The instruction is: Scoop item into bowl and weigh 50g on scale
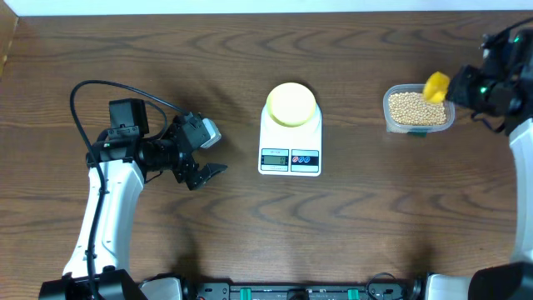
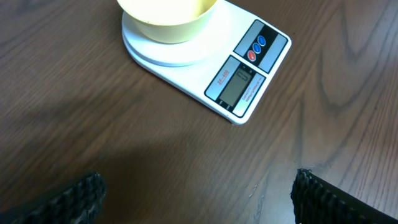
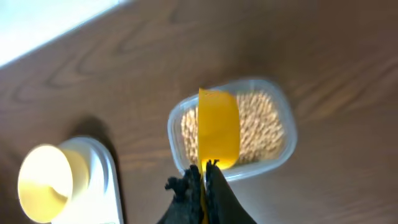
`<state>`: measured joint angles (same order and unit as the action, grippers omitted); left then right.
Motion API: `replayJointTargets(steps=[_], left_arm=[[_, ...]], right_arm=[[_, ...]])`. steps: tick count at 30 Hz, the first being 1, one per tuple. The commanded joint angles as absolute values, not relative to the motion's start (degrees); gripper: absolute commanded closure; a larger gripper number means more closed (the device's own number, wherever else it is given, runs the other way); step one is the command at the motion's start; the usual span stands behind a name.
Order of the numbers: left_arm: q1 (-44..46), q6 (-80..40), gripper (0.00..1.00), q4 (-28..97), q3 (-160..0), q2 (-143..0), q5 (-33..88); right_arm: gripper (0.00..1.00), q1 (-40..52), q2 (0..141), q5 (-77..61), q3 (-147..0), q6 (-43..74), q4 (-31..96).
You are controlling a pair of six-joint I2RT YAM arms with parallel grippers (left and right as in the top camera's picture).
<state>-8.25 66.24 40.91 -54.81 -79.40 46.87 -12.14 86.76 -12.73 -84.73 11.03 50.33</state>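
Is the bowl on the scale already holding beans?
No, the bowl on the scale looks empty; the beans lie in the clear tub.

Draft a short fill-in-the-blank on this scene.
1. The bowl sits ____ the scale.
2. The right gripper is shut on a ____ scoop.
3. The left gripper is ____ and holds nothing.
4. The beans lie in the tub, with ____ in the bowl.
Answers: on; yellow; open; none.
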Motion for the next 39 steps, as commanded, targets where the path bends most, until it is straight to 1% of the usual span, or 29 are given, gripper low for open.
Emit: replayJointTargets(steps=[1,11,22,26,34,39], left_arm=[[-8.4,66.1,0.02,41.1,-54.2,-79.7,46.9],[-8.4,66.1,0.02,41.1,-54.2,-79.7,46.9],[-8.4,66.1,0.02,41.1,-54.2,-79.7,46.9],[-8.4,66.1,0.03,41.1,-54.2,-79.7,46.9],[-8.4,66.1,0.02,41.1,-54.2,-79.7,46.9],[-8.4,66.1,0.02,41.1,-54.2,-79.7,46.9]], right_arm=[[0.99,-11.6,88.0,-4.1,-92.6,7.2,55.3],[0.99,-11.5,96.1,-6.8,-93.2,-1.9,60.3],[0.99,-11.5,105.8,-7.3,-93.1,-3.5,55.0],[0.99,-11.4,106.8,-8.7,-93.1,-4.2,54.7],[0.99,-11.4,107.0,-17.6,-93.0,-8.1,56.4],[0.99,-11.5,107.0,-18.5,-92.9,-8.9,58.3]])
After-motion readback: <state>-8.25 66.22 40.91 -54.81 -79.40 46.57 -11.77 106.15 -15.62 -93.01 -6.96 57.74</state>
